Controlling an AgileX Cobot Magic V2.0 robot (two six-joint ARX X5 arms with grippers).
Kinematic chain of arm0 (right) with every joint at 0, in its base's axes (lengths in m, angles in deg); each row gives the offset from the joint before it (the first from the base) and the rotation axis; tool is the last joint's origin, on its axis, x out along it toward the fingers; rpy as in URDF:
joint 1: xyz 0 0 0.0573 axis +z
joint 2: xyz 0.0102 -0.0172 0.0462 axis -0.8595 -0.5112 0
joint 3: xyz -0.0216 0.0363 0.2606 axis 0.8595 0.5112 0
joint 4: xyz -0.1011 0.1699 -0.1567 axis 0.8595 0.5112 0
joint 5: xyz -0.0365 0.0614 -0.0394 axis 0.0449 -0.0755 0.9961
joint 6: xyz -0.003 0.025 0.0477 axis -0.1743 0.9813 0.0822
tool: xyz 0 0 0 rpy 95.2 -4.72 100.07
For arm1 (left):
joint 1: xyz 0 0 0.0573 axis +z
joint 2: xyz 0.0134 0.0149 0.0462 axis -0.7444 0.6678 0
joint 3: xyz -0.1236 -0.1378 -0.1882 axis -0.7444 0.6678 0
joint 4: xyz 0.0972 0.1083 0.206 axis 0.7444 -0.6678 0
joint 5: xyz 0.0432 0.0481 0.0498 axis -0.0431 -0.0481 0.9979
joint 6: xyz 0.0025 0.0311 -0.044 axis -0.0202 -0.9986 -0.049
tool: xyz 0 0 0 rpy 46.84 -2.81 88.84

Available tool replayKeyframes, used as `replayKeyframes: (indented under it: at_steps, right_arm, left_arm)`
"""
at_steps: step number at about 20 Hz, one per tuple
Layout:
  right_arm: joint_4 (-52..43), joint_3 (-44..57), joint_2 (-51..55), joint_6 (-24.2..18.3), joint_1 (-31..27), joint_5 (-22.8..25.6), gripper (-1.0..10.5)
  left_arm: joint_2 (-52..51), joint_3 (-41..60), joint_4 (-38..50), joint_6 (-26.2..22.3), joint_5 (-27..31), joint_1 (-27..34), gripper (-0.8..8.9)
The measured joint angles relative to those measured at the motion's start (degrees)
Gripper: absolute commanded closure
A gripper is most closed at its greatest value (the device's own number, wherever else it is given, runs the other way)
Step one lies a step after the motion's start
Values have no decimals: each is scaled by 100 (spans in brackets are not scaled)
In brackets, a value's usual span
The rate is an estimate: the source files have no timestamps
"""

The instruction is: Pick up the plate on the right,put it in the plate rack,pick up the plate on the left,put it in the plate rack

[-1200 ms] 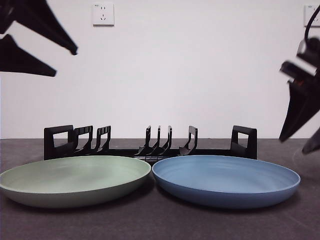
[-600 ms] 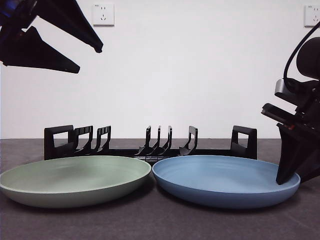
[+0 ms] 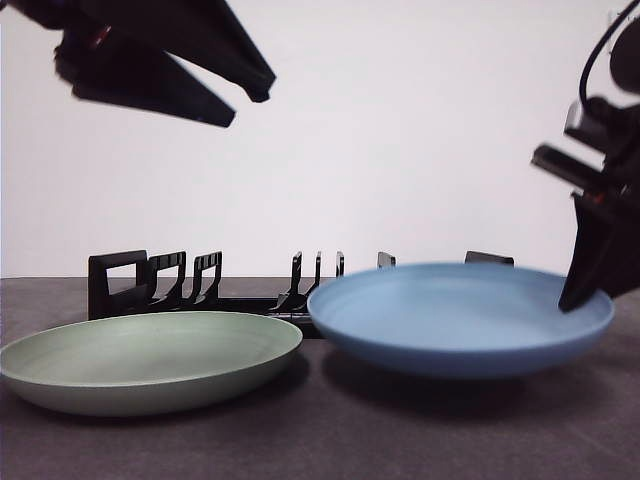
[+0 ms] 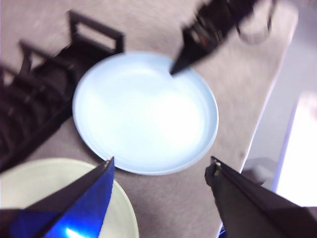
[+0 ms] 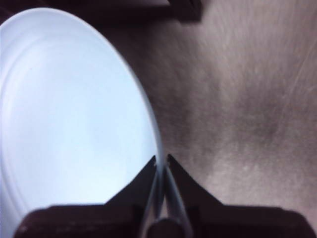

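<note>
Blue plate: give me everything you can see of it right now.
The blue plate is round, shallow and plain, with a matte plastic look and faint rings inside. It is empty, lifted off the table and nearly level, its shadow below it. The right gripper is shut on its rim at the right edge. It hangs in front of the rack, hiding the rack's right end, beside the green plate without touching it. The left gripper hovers open above.

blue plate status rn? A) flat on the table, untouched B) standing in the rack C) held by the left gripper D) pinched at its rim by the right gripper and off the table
D: the right gripper is shut on the rim of the blue plate, which hangs clear of the table with a shadow under it; the left gripper is open, up above the green plate.
</note>
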Motion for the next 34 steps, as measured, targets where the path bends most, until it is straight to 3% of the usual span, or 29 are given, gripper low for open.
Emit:
replayKeyframes:
  at_steps: [6,9,24,30,34]
  right_arm:
    - [1565,-885,149,15,66,-7,962]
    - [1915,-1252,149,-15,205,-24,962]
    - [2291,-1569,149,-59,522,-302,962]
    - [2299,-1569,149,-101,527,-297,962]
    - [2304,-1569,149,-160,527,-315,961]
  left_arm:
    - [170,-682,-807,-2212,1580,-1353,499]
    - [542,-905,-1056,-2887,1926,-1609,499]
    - [2074,-955,-1038,-3456,2251,-1845,518]
    - [2256,-955,-881,-3510,2361,-1845,827]
    - [2258,-966,-824,-3663,2352,-1847,827]
